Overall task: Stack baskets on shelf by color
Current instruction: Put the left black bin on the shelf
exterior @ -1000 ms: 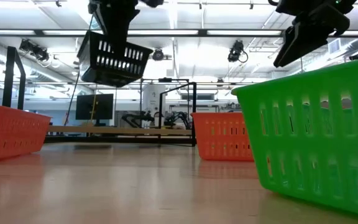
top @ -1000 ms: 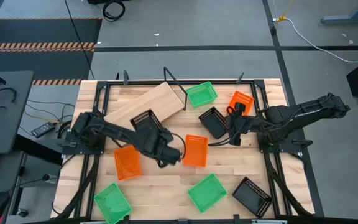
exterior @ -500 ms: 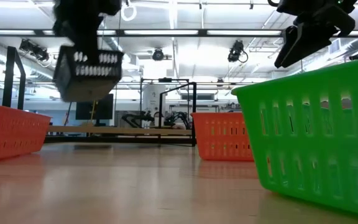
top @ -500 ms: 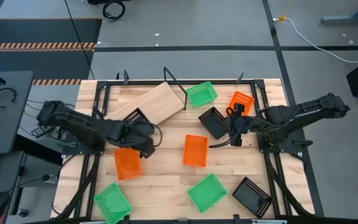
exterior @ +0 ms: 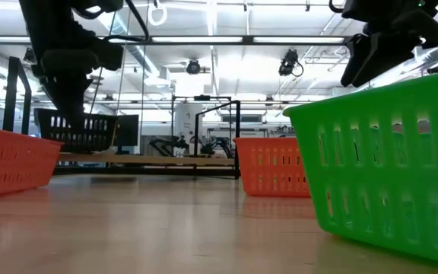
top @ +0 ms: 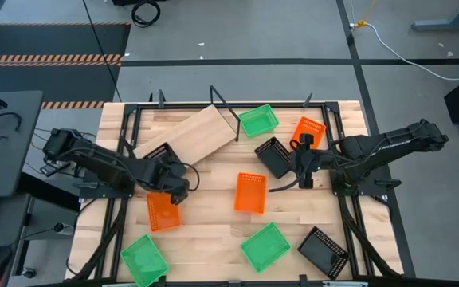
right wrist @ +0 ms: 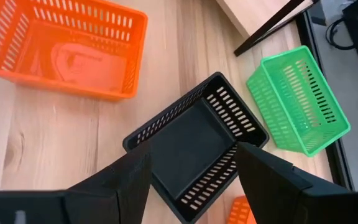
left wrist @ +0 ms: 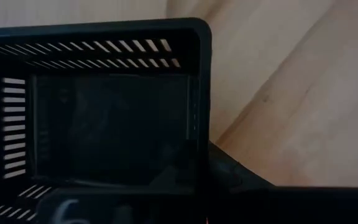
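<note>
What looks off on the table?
The shelf sits skewed, not square to the table, and holds no baskets. They lie scattered at odd angles, none stacked. The left gripper holds a black basket by the shelf's end.

You see the shelf (top: 199, 131) lying at eleven o'clock of the table (top: 213, 231), one basket (top: 158, 155) at its nine o'clock end, another basket (top: 257, 121) at its three o'clock

2 dark jointed arms, black cables trailing, right gripper (right wrist: 191, 171) with broad matte fingers (markings possibly hidden)
</note>
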Tool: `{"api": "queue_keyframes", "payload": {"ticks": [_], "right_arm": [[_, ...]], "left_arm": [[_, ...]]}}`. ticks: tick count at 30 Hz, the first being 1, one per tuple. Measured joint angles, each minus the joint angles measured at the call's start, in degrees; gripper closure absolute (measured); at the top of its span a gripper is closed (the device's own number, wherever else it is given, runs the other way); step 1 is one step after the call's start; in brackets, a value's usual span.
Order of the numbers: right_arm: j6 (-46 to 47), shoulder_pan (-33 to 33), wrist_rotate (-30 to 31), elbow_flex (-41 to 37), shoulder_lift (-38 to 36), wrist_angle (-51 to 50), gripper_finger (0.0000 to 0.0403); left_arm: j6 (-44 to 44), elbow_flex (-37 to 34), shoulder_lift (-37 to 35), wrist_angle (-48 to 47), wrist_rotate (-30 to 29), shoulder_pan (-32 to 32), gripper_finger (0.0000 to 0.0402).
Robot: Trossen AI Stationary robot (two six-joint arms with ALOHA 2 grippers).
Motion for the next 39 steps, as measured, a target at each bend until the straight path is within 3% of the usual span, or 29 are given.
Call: {"api": "queue_keyframes", "payload": {"ticks": [16,31,39], "right_arm": [[-0.88,0.0,-1.23,0.0,-0.02,-0.9,0.0169],[-0.47,0.0,-2.34,0.0,-0.02,-1.01,0.0169],[-0.73,0.0,-2.47,0.0,0.0,-0.99,0.0169]], "left_arm": [[2.86,0.02,0.0,-4.79,1.93,2.27,0.0377],[1.76,0.02,0.0,-8.22,0.85,2.28,0.0295],[1.33,0.27,0.02,-9.14,0.86,2.28,0.0274]]}}
